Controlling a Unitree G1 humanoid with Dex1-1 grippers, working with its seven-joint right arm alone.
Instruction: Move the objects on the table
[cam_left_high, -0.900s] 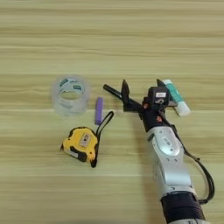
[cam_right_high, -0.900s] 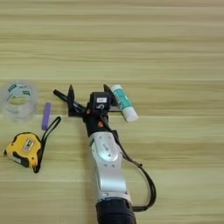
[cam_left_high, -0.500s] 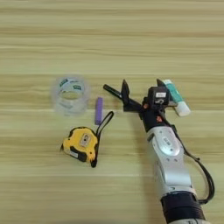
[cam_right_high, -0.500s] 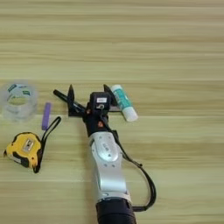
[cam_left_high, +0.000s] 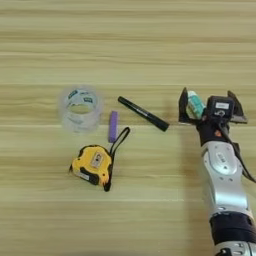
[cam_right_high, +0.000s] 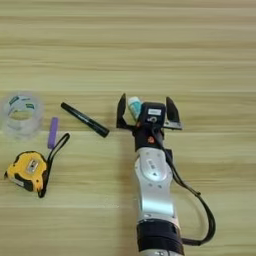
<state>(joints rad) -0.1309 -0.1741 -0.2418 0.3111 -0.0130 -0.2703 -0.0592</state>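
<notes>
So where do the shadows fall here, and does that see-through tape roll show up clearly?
Left eye view: a soft shadow lies left of the arm; the black marker casts barely any. Right eye view: the clear tape roll looks faint, its rim pale against the table.

Open gripper (cam_left_high: 212, 106) astride glue stick (cam_left_high: 195, 104), black marker (cam_left_high: 143, 113) alongside.

This looks like a robot test bench in a lab or workshop. A plain light wood-grain bench (cam_left_high: 130, 40) fills the view, carrying only stationery and hand tools: a clear tape roll (cam_left_high: 80, 107), a black marker (cam_left_high: 143, 114), a purple stick, a glue stick, and a yellow tape measure (cam_left_high: 92, 164).
</notes>
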